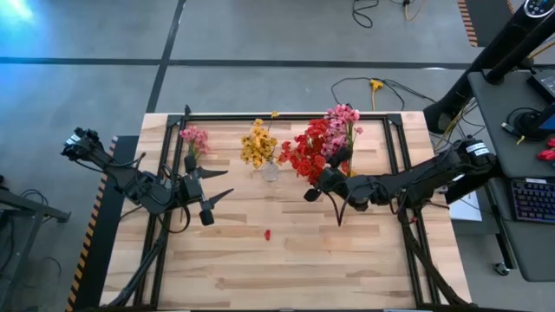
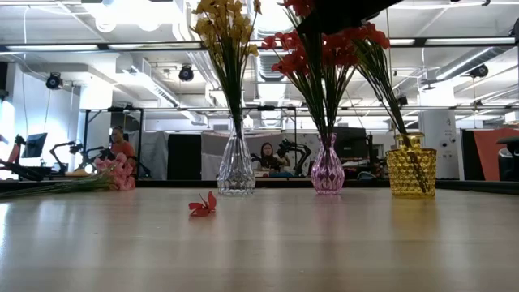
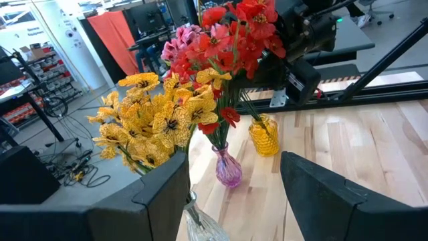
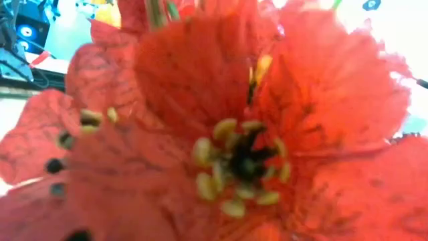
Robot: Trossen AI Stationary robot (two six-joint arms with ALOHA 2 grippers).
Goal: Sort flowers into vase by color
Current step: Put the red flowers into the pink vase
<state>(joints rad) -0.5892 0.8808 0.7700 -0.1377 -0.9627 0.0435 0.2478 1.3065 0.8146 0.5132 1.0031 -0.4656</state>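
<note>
Three vases stand in a row toward the far side of the desk (image 1: 347,269). The clear vase (image 2: 236,166) holds the yellow flowers (image 1: 257,144), the purple vase (image 2: 328,169) the red flowers (image 1: 310,149), and the yellow vase (image 2: 411,170) the tall pink flowers (image 1: 343,115). One pink sprig (image 1: 194,139) lies loose on the desk at the left end of the row, just beside your left gripper (image 1: 208,192). A single red blossom (image 1: 267,234) lies alone on the bare boards, well apart from the vases.

Your right gripper (image 1: 314,187) sits in among the red bunch above the purple vase. Its wrist view is filled by one red bloom, and you cannot tell from any view whether its fingers are apart or together.

Your left gripper hovers near the clear vase with its fingers (image 3: 160,194) spread and nothing between them.

The step in hand appears to be seating a red stem in the purple vase. The sort looks nearly done. Your next move probably calls for lifting the right arm clear without dragging stems out. Then take up the loose pink sprig by its stem and carry it to the yellow vase.
</note>
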